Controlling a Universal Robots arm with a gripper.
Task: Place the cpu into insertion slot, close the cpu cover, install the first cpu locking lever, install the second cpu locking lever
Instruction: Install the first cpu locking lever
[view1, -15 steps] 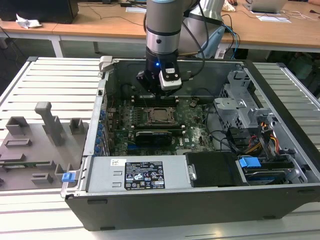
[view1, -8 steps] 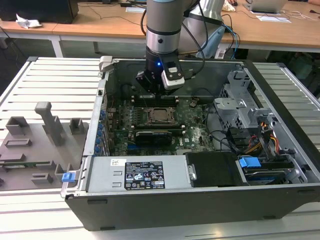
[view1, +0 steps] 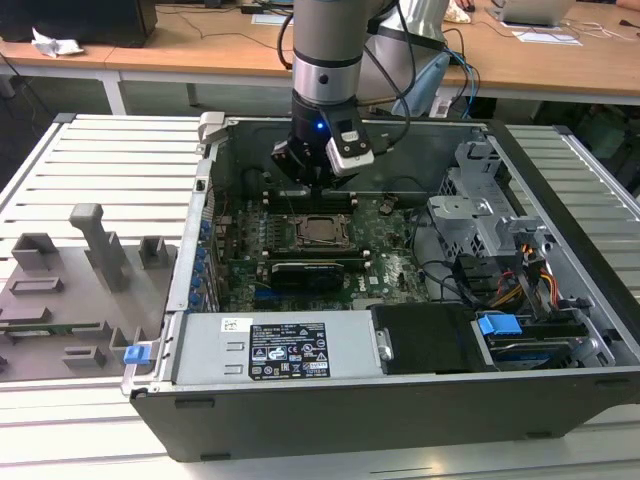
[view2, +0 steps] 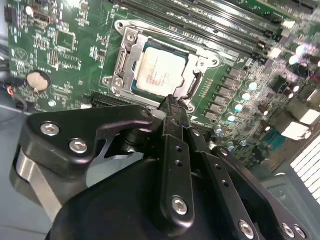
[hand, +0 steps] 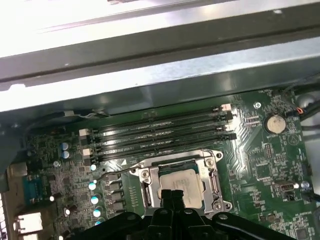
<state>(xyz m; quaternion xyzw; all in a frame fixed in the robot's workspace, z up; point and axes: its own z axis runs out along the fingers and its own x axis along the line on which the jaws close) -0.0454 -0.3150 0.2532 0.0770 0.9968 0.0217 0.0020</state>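
Note:
The cpu (view2: 159, 71), a silvery square chip, lies in the insertion slot (view2: 121, 59) on the green board. The cpu cover (view2: 131, 37), a thin metal frame, lies flat around the chip. In both wrist views my gripper (view2: 172, 103) hangs just above the socket's edge, its black fingers (hand: 171, 196) pressed together with nothing between them. In the first wrist view the cpu (hand: 181, 181) sits right beyond the fingertips, and a thin wire locking lever (hand: 114, 172) sticks out from one side of the socket. In the exterior view my gripper (view1: 316, 190) hovers over the board just behind the socket (view1: 320, 232).
Long black memory slots (hand: 160, 132) run beside the socket, toward the case wall (hand: 150, 75). A long black card (view1: 305, 272), the power supply (view1: 288, 350) and a metal drive cage (view1: 480, 212) with cables crowd the case. A grey fixture tray (view1: 70, 285) lies at the exterior view's left.

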